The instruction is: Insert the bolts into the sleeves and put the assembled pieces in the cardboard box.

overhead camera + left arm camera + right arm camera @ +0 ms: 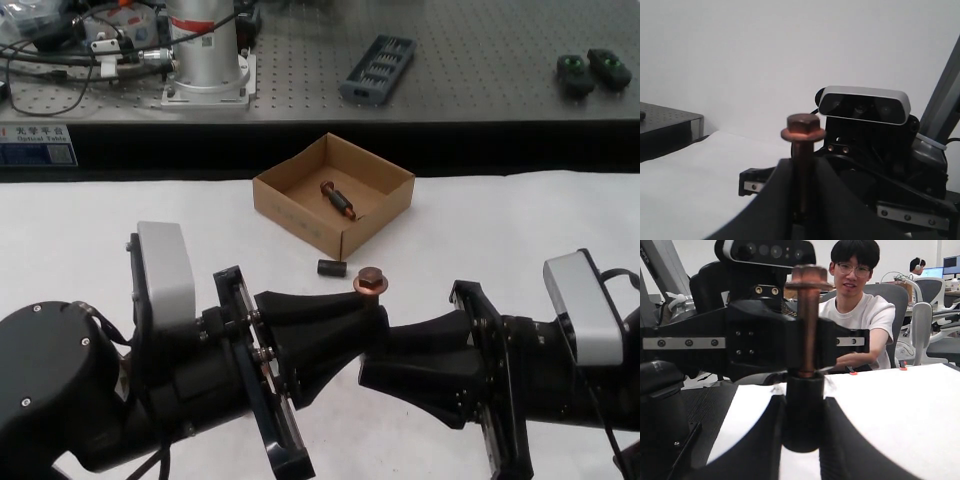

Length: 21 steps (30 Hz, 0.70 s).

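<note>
Bolt (807,315) is a coppery one with a hex head and round flange, standing upright over the white sheet (100,220), on the near side of the cardboard box (300,215). Left gripper (801,172) is clamped on its smooth shank. Right gripper (801,425) is clenched around a matte black sleeve (802,395), a plain cylinder, and the bolt's lower end meets its top. One finished piece (338,199) lies in the box, with a loose sleeve (331,268) just outside it.
</note>
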Tool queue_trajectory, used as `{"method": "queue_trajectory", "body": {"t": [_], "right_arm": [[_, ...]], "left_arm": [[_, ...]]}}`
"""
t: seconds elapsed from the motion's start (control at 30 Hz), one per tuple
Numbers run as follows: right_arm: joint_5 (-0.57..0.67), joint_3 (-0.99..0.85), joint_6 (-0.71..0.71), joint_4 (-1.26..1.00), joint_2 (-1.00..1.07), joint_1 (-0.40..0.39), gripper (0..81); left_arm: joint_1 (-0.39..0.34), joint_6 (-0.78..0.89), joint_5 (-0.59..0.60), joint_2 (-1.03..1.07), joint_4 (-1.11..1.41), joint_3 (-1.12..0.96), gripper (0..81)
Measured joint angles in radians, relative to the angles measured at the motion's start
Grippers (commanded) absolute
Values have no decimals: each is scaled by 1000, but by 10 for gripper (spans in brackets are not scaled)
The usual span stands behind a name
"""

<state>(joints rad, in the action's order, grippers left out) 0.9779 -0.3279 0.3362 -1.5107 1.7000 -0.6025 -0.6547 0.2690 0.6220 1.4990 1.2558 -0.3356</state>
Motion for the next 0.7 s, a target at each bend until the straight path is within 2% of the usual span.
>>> {"method": "queue_trajectory", "body": {"t": [0.43, 0.5, 0.67, 0.7], "right_arm": [[-8, 0, -4, 17, 0, 0, 58], [-8, 0, -7, 17, 0, 0, 58], [-9, 0, -7, 18, 0, 0, 58], [-9, 2, -7, 18, 0, 0, 58]], "left_arm": [[0, -26, -3, 0, -40, 0, 8], [0, -29, -3, 0, -40, 0, 63], [0, -46, -8, 0, -40, 0, 361], [2, -49, -14, 0, -42, 0, 388]]}}
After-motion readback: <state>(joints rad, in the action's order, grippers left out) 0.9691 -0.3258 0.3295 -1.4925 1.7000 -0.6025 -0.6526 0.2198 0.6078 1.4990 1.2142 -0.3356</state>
